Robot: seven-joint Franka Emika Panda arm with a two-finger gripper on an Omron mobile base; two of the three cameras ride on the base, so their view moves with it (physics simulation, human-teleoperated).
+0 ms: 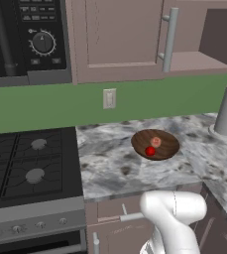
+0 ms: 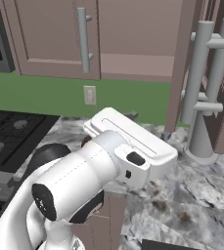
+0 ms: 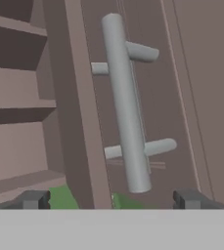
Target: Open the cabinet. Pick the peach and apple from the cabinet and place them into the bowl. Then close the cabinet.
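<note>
Both fruits are already in the bowl (image 1: pixel 155 144), which sits on the desk (image 1: pixel 115 163) near the middle of the left base view: the apple (image 1: pixel 150 151) lies at about 7 o'clock inside it, and the peach (image 1: pixel 156 141) just beside it toward 1 o'clock. So the picking and placing look done; what seems left is closing the cabinet (image 1: pixel 120 39).

The cabinet hangs above the bowl, around 12 o'clock in that view. Its left door is shut, with its handle (image 1: pixel 170 38) along the right edge. The right side stands open, showing the bare shelf (image 1: pixel 197 62).

In the hand view, the end effector (image 3: pixel 112 199) has its jaws spread wide and holds nothing. Just ahead, between the tips and up toward 12 o'clock, is the open door's handle (image 3: pixel 124 102), with the door's edge and the shelves off at 9 o'clock. It touches nothing yet, so the closing push or pull has not begun, as far as I can judge.
</note>
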